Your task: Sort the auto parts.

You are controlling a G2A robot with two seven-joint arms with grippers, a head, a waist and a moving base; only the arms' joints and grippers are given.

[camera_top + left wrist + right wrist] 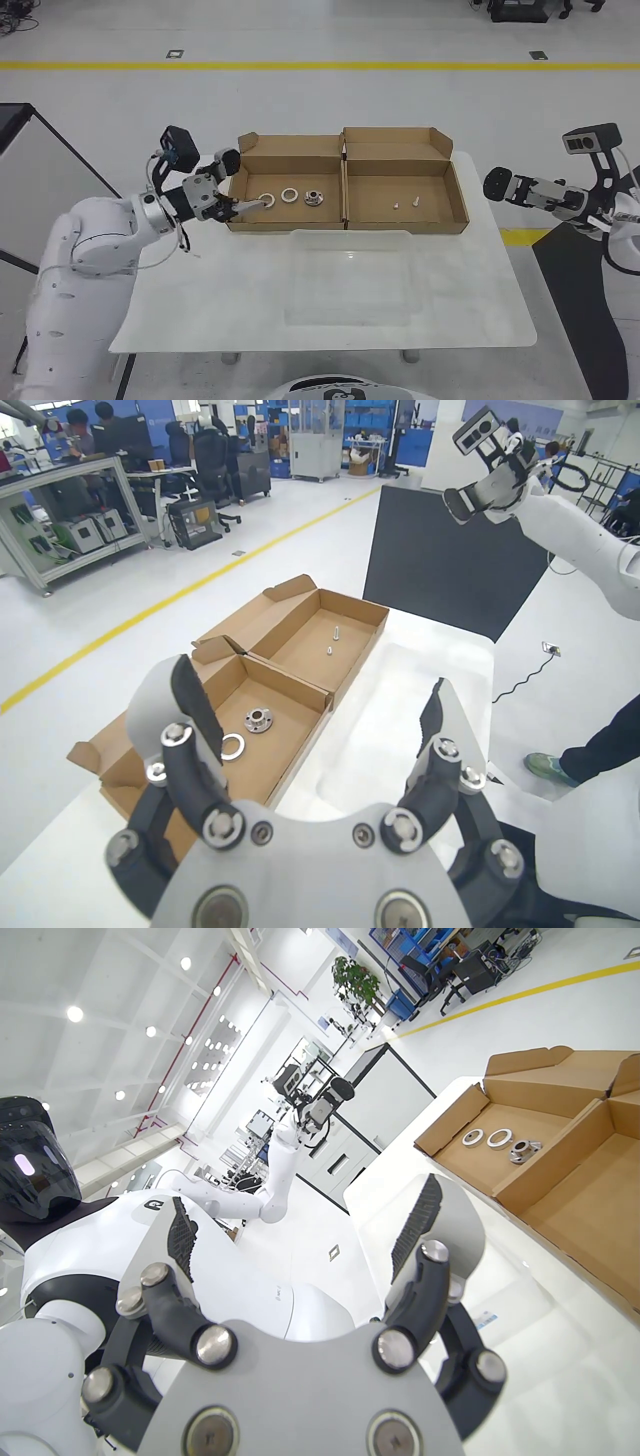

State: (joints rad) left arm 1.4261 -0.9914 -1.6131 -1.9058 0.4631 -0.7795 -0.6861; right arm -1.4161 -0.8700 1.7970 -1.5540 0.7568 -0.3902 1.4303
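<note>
Your left hand stands open and empty high above the left box. The right hand is open and empty too, held well off the surface. Two rings and a flanged hub lie in a row on the left box's floor, and two small bolts lie in the right box.

Expect the rings to be hard, smooth metal lying flat on cardboard (little edge to catch), so pinch across the outer rim and close squarely. The hub looks heavier, so take it by its raised collar. The bolts look light and likely to roll, so grip them across the shank.
</note>
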